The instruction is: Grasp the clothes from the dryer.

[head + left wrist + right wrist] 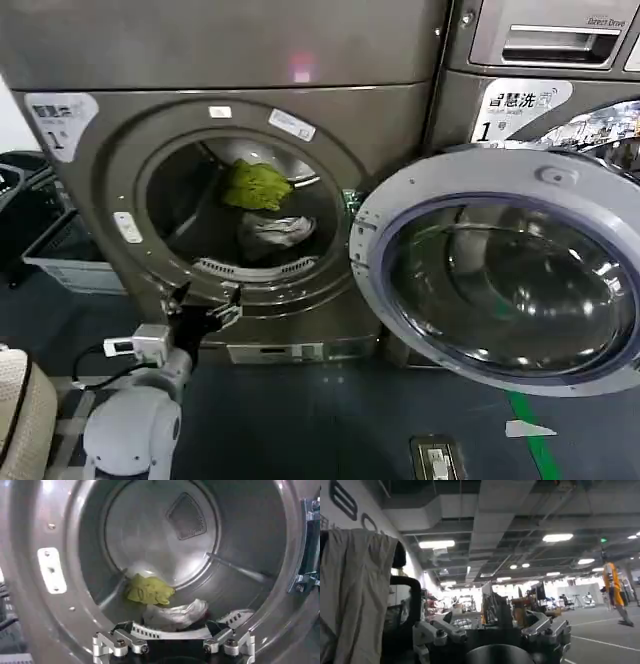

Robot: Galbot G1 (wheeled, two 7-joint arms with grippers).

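1. Far left in the head view, black baskets stood on the floor beside the dryer.
2. Left arm reached up from the lower left. Left gripper sat just below the drum mouth, outside it, near the bottom rim.
3. Left wrist view showed the left gripper with jaws wide apart, nothing between them, aimed into the drum.
4. Dryer was bronze-grey, front-loading, with a white "1" sticker at upper left of the front panel.
5. Clothes lay inside the drum, toward the back. Yellow-green cloth sat higher and further in; white-grey cloth lay just below and in front of it, on the drum floor. The two looked to be touching or nearly so.
6. In the left wrist view the yellow-green cloth lay beside the white-grey cloth, both well clear of the fingers.
7. Door hung fully open to the right, glass facing out.
8. Second machine stood to the right, behind the door.
9. Right gripper pointed away at the room, jaws apart and empty. A beige cloth hung next to it.
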